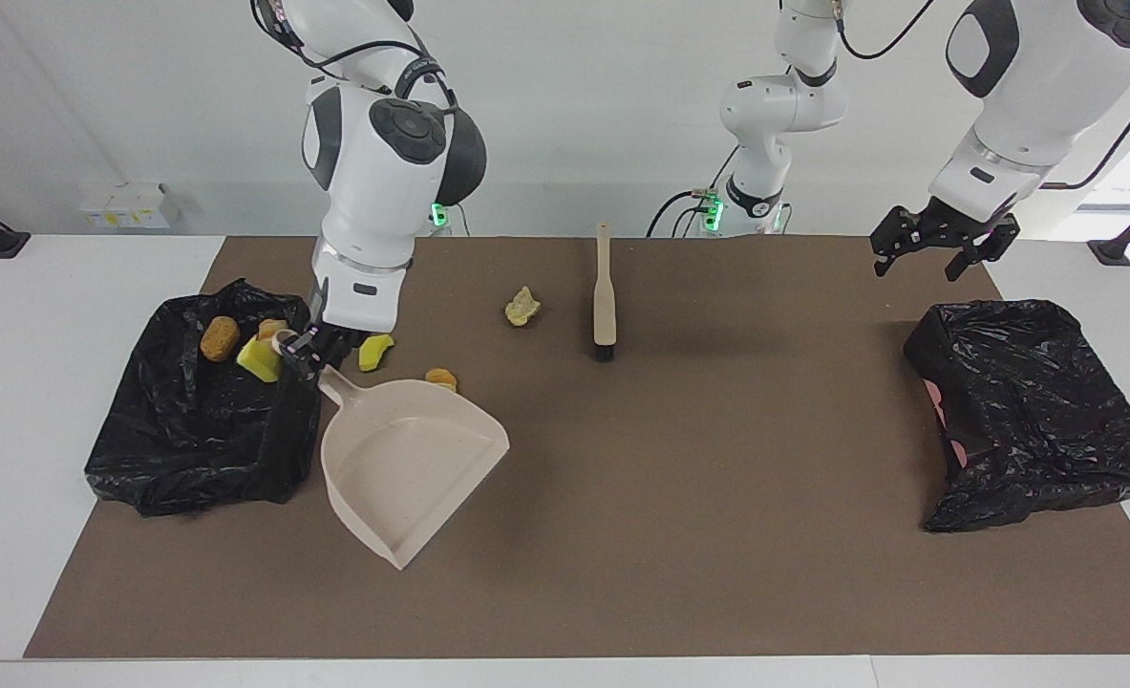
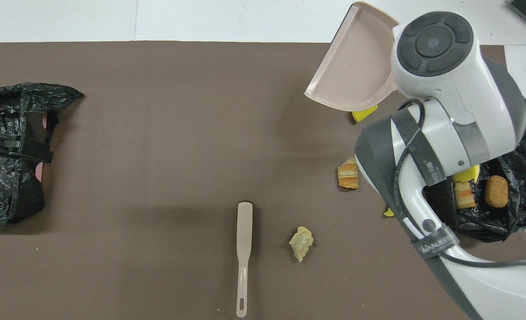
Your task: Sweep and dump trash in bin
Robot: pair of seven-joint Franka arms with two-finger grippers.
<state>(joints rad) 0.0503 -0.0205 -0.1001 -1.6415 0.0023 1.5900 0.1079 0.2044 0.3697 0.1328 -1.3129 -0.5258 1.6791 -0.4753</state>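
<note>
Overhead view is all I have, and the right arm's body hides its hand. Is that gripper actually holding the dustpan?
Observer: Yes. The right gripper is shut on the handle of the dustpan, beside the rim of the black-bagged bin.
Operator: I see only a yellow sliver under the arm. Is it in the bin?
Observer: No. That yellow sponge wedge lies on the mat, just outside the bin and beside the gripper.
Operator: And the left gripper?
Observer: The left gripper hangs up in the air, open and empty.
</note>
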